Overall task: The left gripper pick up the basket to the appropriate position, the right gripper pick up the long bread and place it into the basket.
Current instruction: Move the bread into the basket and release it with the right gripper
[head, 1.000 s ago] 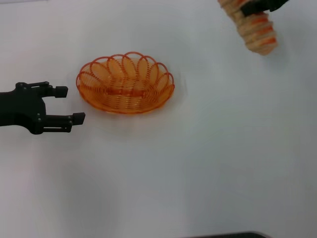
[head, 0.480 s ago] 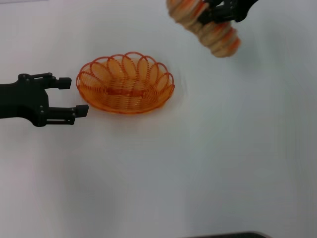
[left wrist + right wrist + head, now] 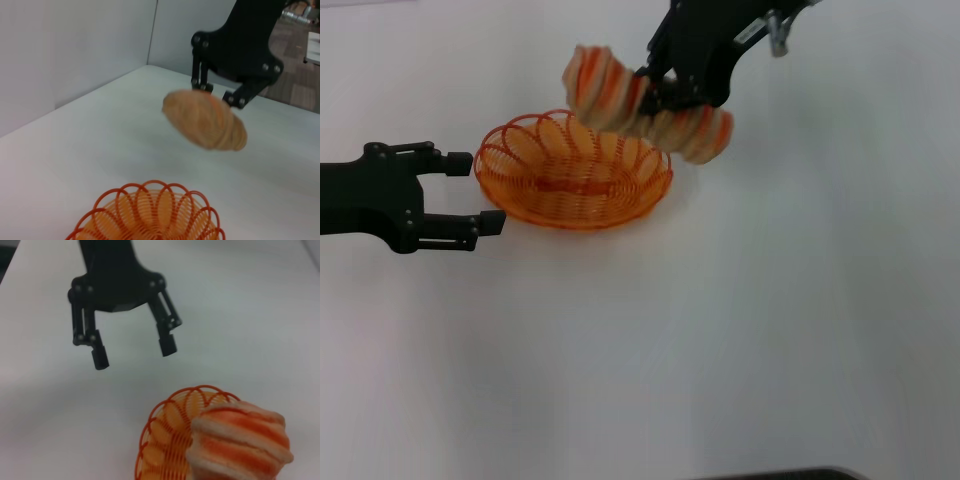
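The orange wire basket [image 3: 570, 175] rests on the white table, left of centre in the head view; it also shows in the left wrist view [image 3: 150, 215] and the right wrist view [image 3: 167, 440]. My left gripper [image 3: 478, 192] is open just left of the basket's rim, not touching it; it also shows in the right wrist view [image 3: 132, 351]. My right gripper [image 3: 660, 92] is shut on the long bread [image 3: 605, 90] and holds it in the air above the basket's far right rim. The bread also shows in the left wrist view [image 3: 205, 120] and the right wrist view [image 3: 240, 442].
The white table [image 3: 740, 330] stretches to the front and right of the basket. A dark edge [image 3: 780, 474] shows at the table's near side. A grey wall panel [image 3: 75, 45] stands behind the table in the left wrist view.
My right gripper has carried the long bread from the far right corner leftward, to above the basket. My left gripper has edged a little closer to the basket.
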`<state>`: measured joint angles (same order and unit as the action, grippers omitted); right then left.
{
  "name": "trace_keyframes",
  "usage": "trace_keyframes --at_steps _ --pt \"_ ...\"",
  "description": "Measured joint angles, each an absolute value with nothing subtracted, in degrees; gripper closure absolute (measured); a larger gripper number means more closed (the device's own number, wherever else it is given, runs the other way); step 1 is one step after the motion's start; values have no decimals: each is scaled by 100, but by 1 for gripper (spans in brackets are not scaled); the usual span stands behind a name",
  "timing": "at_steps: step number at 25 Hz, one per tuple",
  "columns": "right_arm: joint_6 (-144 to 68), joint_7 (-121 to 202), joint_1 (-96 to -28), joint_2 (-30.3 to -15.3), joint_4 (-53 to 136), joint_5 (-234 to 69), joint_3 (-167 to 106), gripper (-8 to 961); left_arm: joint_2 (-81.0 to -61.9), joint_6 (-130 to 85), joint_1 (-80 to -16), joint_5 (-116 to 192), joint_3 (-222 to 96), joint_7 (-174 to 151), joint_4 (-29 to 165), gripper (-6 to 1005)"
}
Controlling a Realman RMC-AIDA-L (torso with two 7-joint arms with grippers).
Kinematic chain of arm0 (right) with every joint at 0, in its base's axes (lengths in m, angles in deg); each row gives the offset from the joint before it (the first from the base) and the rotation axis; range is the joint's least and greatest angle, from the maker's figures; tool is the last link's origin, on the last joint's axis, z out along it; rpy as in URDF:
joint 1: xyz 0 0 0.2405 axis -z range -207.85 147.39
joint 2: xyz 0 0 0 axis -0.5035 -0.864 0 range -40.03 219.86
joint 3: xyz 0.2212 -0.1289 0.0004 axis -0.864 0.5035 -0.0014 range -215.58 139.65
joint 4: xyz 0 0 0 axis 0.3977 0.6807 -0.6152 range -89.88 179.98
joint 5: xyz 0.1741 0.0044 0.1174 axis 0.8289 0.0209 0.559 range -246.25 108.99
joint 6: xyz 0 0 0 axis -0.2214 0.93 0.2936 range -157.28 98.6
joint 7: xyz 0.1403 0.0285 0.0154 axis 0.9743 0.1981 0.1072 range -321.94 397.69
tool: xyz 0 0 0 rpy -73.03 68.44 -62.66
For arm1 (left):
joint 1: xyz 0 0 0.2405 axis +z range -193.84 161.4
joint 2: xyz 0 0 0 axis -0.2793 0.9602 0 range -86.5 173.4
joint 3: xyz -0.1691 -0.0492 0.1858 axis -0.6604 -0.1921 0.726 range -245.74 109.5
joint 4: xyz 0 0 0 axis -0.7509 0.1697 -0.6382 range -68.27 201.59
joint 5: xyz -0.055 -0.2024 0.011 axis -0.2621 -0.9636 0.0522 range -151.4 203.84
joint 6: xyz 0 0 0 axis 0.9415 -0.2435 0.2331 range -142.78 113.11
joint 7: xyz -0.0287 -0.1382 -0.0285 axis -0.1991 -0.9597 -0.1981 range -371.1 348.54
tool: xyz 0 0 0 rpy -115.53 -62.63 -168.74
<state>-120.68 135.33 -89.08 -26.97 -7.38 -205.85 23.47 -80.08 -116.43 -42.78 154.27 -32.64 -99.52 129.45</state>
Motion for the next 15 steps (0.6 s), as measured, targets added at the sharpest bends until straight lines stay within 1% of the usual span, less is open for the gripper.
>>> trace_keyframes --at_steps 5,7,15 --pt "-11873 13396 -9248 -2862 -341 -20949 2400 771 -8015 -11662 -4301 15427 -3148 -9952 12934 142" --pt "-11752 13331 -9339 -2903 -188 -20996 2408 771 -8017 -11669 -4302 15427 -3124 -9952 12941 142" --pt "-10932 13016 -9660 -2958 678 -21013 2463 772 -8010 -11746 -4303 15438 -3120 -9952 12951 143"
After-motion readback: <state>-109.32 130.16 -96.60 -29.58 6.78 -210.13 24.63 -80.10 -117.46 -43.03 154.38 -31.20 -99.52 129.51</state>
